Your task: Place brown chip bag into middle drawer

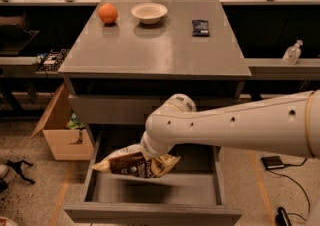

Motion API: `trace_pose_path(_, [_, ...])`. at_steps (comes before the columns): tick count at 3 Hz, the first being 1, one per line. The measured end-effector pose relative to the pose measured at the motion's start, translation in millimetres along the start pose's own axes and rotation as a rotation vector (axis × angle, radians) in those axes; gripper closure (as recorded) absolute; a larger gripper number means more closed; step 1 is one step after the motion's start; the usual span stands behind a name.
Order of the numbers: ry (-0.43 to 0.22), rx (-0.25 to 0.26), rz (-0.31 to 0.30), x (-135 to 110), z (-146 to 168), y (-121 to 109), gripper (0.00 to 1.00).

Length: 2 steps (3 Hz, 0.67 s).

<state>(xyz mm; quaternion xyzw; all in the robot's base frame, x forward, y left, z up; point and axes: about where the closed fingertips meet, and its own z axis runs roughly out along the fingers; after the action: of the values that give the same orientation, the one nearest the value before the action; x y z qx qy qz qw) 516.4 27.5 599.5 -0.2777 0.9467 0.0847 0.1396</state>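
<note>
The brown chip bag (131,163), dark brown with a white label and tan edges, hangs flat just above the floor of the open middle drawer (150,214), casting a shadow under it. My gripper (153,157) points down into the drawer from the right and is shut on the bag's right end. The white wrist covers most of the fingers. The drawer is pulled fully out below the cabinet top (155,52).
An orange (108,13), a white bowl (149,12) and a small dark blue packet (200,27) sit at the back of the cabinet top. A closed grey drawer front (107,110) is above the open one. A cardboard box (60,137) stands left; cables lie at right.
</note>
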Motion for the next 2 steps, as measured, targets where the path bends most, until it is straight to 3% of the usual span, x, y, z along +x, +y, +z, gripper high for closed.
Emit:
trace_pose_path(1, [-0.047, -0.026, 0.032, -10, 31, 3, 1.0])
trace_pose_path(2, [-0.05, -0.042, 0.044, -15, 59, 6, 1.0])
